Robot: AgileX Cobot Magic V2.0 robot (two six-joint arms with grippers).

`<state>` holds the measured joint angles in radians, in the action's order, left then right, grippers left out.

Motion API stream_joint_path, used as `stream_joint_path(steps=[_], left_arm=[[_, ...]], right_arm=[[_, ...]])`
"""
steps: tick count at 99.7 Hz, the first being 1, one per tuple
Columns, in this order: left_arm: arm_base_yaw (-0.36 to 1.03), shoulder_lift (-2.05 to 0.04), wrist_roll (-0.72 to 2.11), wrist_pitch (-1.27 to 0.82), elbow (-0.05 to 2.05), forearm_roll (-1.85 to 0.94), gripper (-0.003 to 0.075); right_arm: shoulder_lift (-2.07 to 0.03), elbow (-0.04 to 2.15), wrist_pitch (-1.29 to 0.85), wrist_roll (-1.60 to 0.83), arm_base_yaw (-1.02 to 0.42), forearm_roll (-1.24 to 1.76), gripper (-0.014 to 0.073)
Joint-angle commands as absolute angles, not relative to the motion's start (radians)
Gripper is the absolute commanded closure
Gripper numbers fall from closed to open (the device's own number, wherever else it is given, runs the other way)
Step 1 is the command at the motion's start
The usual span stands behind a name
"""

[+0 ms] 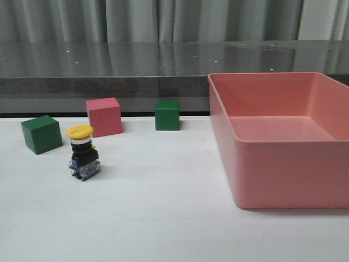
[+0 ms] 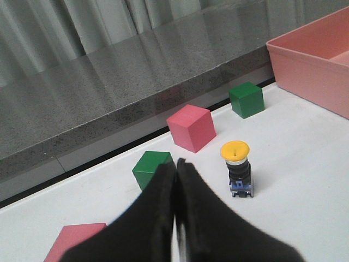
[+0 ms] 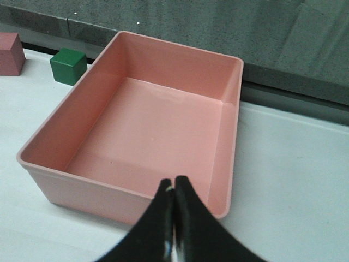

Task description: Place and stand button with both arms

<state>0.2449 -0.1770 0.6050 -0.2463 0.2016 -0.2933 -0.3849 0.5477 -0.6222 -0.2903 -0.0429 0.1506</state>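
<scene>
The button [image 1: 83, 154] stands upright on the white table at the left, yellow cap on top, black collar and blue-grey block below. It also shows in the left wrist view [image 2: 238, 168]. My left gripper [image 2: 175, 164] is shut and empty, held back from the button with a clear gap. My right gripper [image 3: 173, 181] is shut and empty, near the front wall of the pink bin [image 3: 92, 194]. Neither gripper shows in the front view.
The pink bin [image 1: 283, 174] fills the right side and is empty. A green cube [image 1: 41, 134], a pink cube [image 1: 104, 116] and a second green cube [image 1: 167, 115] stand behind the button. Another pink cube [image 2: 73, 240] lies near my left gripper.
</scene>
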Motion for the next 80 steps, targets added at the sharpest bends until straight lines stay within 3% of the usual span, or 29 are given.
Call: stream_joint_path(steps=[1,80], left_arm=[[0.245,-0.136,0.592,-0.152,0.185,-0.333,0.0740],[0.245,-0.114,0.592,-0.073,-0.013,-0.308,0.0740]], right_arm=[[-0.392,0.572,-0.548,-0.291,-0.035,0.152,0.0654],[-0.392,0.572,-0.548,-0.291,-0.035,0.152,0.0654]])
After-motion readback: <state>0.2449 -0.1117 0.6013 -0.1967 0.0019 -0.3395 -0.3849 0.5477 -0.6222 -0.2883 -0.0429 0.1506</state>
